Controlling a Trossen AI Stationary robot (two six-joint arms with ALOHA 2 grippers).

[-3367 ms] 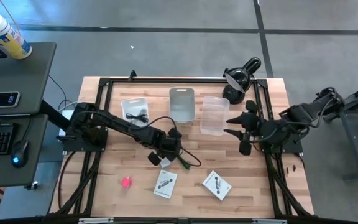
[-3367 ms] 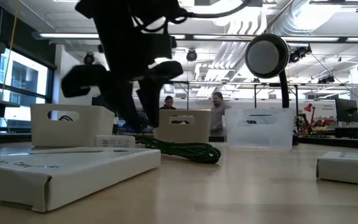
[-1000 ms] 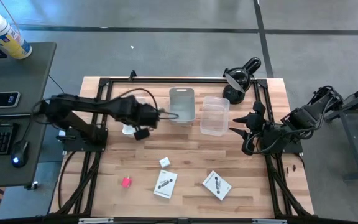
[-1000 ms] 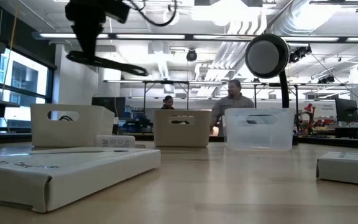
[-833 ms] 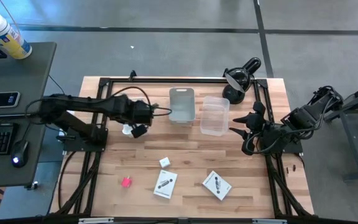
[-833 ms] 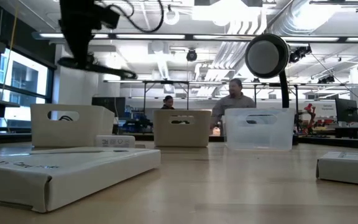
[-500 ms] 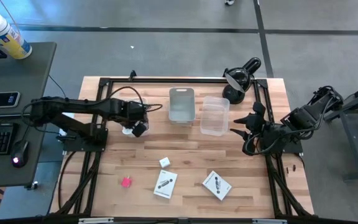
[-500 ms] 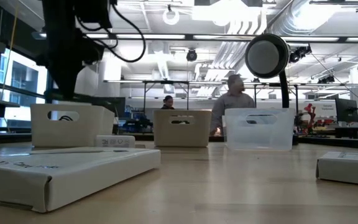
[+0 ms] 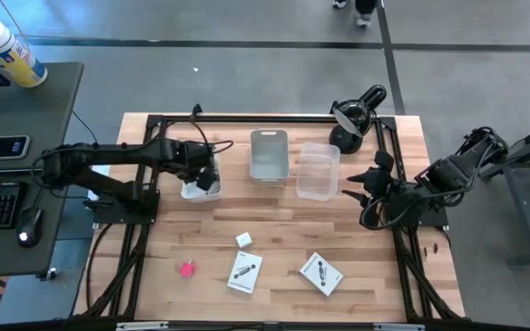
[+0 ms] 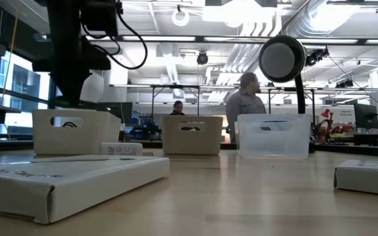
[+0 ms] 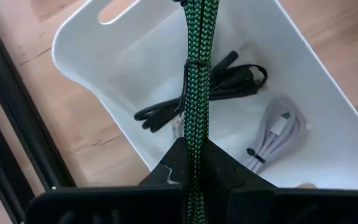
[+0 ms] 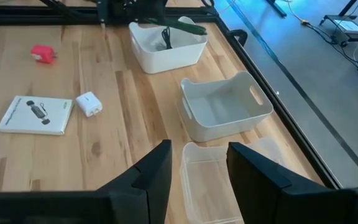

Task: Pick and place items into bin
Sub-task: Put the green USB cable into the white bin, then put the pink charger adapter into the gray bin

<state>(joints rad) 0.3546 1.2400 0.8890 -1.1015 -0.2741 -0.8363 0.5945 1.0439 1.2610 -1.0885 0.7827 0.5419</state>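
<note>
Three bins stand in a row toward the far side of the wooden table (image 9: 274,221): a white bin (image 9: 191,188) on the left, a grey bin (image 9: 269,154) in the middle and a clear bin (image 9: 317,171) beside it; the left gripper (image 9: 207,176) hangs over the white bin with its fingers (image 11: 219,171) clamped together on a bundled green cable (image 11: 196,81), which hangs directly above the bin's inside; in the left wrist view the white bin (image 11: 104,87) already holds a coiled black cable (image 11: 229,81) and a coiled white cable (image 11: 277,134), lying side by side on its floor; nearer the front of the table lie a pink block (image 9: 187,269), then a white cube (image 9: 244,240), then a white card with black print (image 9: 245,272), and further right a second white card (image 9: 321,273), all apart from one another and well apart from the bins; a black desk lamp (image 9: 355,115) stands at the far right corner, just behind the clear bin; the right gripper (image 9: 364,188) waits at the table's right edge, near the clear bin, its fingers (image 12: 157,171) apart and holding nothing; in the low view a person (image 10: 245,108) stands in the room behind the bins.
</note>
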